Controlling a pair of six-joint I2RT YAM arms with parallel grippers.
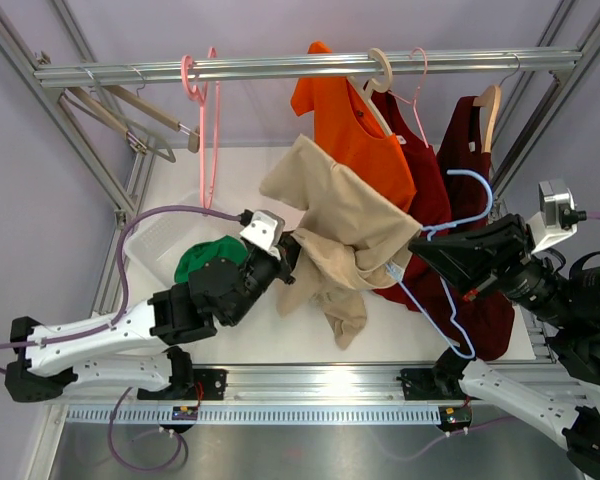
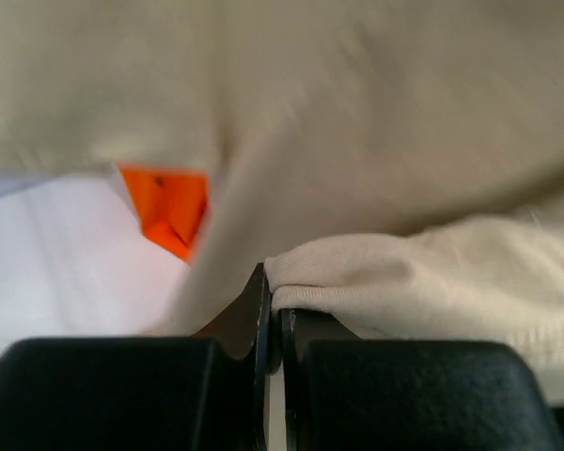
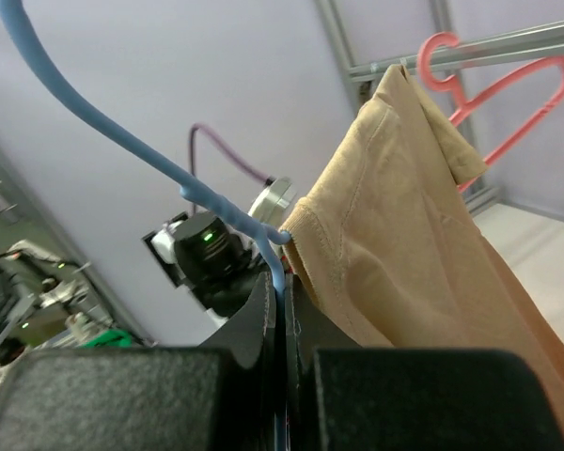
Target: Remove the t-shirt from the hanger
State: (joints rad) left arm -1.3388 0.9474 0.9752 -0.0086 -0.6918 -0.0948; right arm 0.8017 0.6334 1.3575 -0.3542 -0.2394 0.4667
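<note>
Left pincer pinches t-shirt hem (right pincer clamps hanger).

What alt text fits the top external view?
Seen from above, two robot arms hold a beige t-shirt between them: the left gripper is shut on its fabric, and the right gripper is shut on the blue hanger that carries it. Behind, an orange shirt and maroon garments hang from a metal rail.

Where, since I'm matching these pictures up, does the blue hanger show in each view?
Top external: the blue hanger is right of centre.
Left wrist: not in it.
Right wrist: it runs from the top left corner down to the centre.
Shared landmark: the beige t-shirt, in all three views.
</note>
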